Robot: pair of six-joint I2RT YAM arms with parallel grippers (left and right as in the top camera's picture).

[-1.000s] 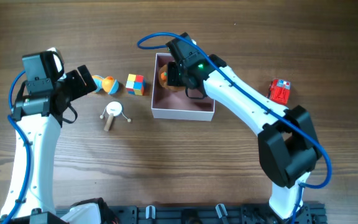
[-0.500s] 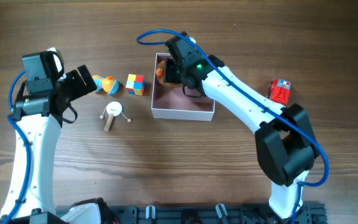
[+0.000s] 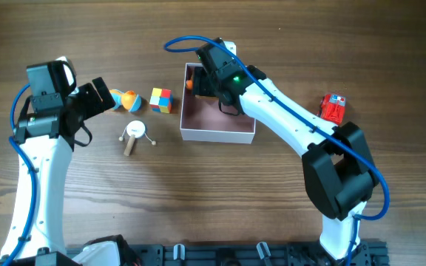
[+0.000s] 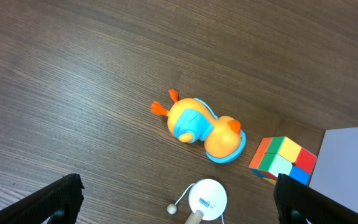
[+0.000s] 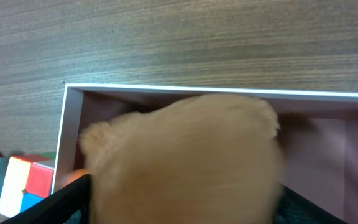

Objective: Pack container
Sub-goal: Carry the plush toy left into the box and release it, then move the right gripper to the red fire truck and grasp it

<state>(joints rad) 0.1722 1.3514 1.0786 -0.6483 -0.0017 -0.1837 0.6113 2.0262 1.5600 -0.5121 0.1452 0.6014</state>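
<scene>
The container (image 3: 217, 134), a shallow white-walled box with a dusty pink inside, sits at the table's middle back. My right gripper (image 3: 202, 83) hangs over its far left corner. In the right wrist view a tan plush toy (image 5: 185, 155), blurred, fills the gap between the wide-set jaws of the right gripper (image 5: 182, 205), just above the container's pink floor and inside its rim (image 5: 229, 93). Only an orange bit of the toy (image 3: 189, 83) shows from overhead. My left gripper (image 3: 102, 100) (image 4: 179, 196) stands open above the table with nothing held.
Left of the container lie an orange and blue duck toy (image 4: 204, 127) (image 3: 126, 100), a coloured puzzle cube (image 4: 283, 160) (image 3: 160, 100) and a small white rattle drum on a wooden stick (image 4: 207, 198) (image 3: 134, 133). A red toy car (image 3: 334, 108) lies at the far right.
The right gripper has shifted towards the container's far left corner and its jaws have spread apart around the plush toy. The left arm has not moved.
</scene>
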